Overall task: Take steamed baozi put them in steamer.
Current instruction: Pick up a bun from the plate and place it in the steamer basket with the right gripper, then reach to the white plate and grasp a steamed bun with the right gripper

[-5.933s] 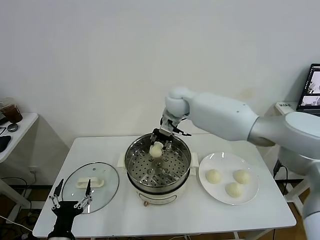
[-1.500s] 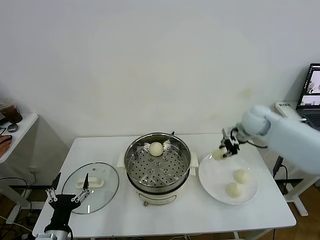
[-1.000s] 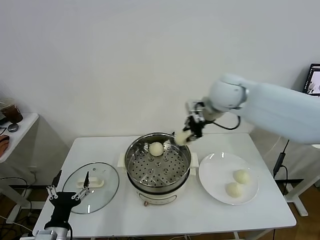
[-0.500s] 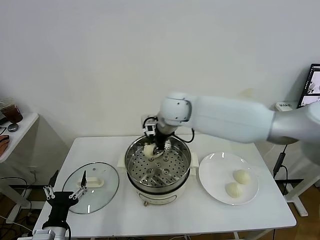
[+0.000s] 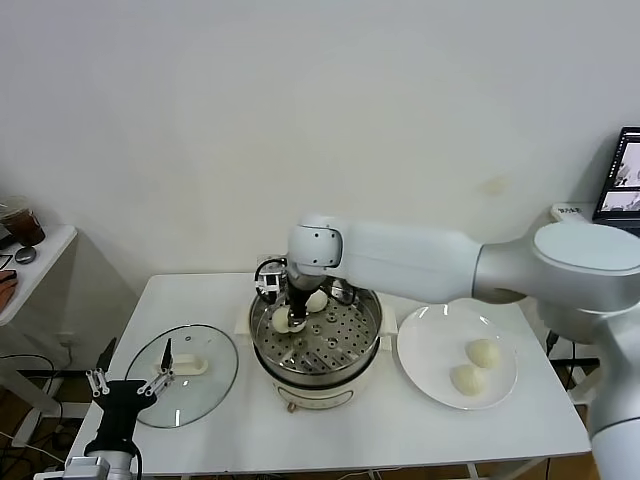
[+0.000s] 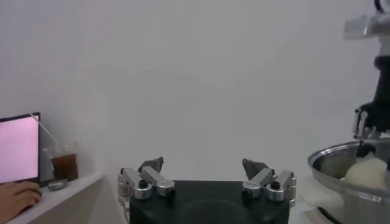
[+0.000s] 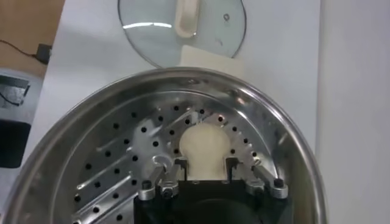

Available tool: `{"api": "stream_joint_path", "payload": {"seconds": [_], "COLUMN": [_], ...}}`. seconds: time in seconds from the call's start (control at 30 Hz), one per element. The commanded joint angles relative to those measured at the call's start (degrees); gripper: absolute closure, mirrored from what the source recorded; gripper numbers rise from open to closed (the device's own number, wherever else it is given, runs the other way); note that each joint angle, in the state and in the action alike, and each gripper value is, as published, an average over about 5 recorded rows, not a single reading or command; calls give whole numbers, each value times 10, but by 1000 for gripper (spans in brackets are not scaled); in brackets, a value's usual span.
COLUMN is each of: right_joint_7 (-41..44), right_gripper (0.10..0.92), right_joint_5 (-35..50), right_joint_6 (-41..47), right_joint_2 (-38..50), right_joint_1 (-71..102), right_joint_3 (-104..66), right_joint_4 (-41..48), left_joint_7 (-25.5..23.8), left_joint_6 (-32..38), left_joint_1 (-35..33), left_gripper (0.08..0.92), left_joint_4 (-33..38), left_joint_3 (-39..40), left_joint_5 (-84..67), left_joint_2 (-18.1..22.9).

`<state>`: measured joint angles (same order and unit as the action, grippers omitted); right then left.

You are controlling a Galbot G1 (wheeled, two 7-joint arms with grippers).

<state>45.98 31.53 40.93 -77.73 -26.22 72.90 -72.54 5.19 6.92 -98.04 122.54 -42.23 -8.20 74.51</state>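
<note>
Right gripper (image 5: 287, 318) reaches into the steamer (image 5: 316, 337), fingers clasping a baozi (image 7: 203, 146) against the perforated tray; left gripper (image 5: 128, 375) waits open near the glass lid (image 5: 182, 361).

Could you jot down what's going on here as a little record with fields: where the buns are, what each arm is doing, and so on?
buns in steamer: two; one loose baozi at the back, one baozi between the right gripper's fingers
buns on plate: two
steamer: mid-table, lid off
right gripper: down inside the steamer, at the tray, bun between its fingers
left gripper: open, idle near the glass lid
plate: on the right of the steamer
</note>
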Motion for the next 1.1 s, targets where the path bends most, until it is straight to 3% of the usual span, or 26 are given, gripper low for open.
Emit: {"api": "stream_joint_path", "payload": {"seconds": [0.03, 0.23, 0.43, 0.7, 0.93, 1.1], "right_joint_7": [-10, -3, 81, 224, 298, 317], "right_gripper": [602, 591, 431, 223, 203, 203], "right_joint_5": [0, 0, -26, -92, -183, -269], "right_joint_6": [7, 7, -10, -112, -207, -269], "right_joint_2": [-27, -19, 32, 197, 380, 489], "right_joint_1": [24, 19, -32, -118, -119, -82], "right_joint_3": [-8, -10, -20, -18, -19, -29], "right_joint_4": [30, 23, -18, -113, -214, -224], "left_joint_7": [0, 0, 0, -1, -1, -1], "left_joint_6": [0, 0, 0, -1, -1, -1], "left_joint_1": [0, 1, 2, 7, 11, 14], "left_gripper": [177, 177, 177, 177, 177, 177], "left_joint_4": [0, -1, -1, -2, -3, -8], "left_joint_3": [0, -1, -1, 1, 8, 14], "left_joint_5": [0, 0, -1, -2, -1, 1], "left_joint_2": [0, 0, -1, -8, -10, -9]}}
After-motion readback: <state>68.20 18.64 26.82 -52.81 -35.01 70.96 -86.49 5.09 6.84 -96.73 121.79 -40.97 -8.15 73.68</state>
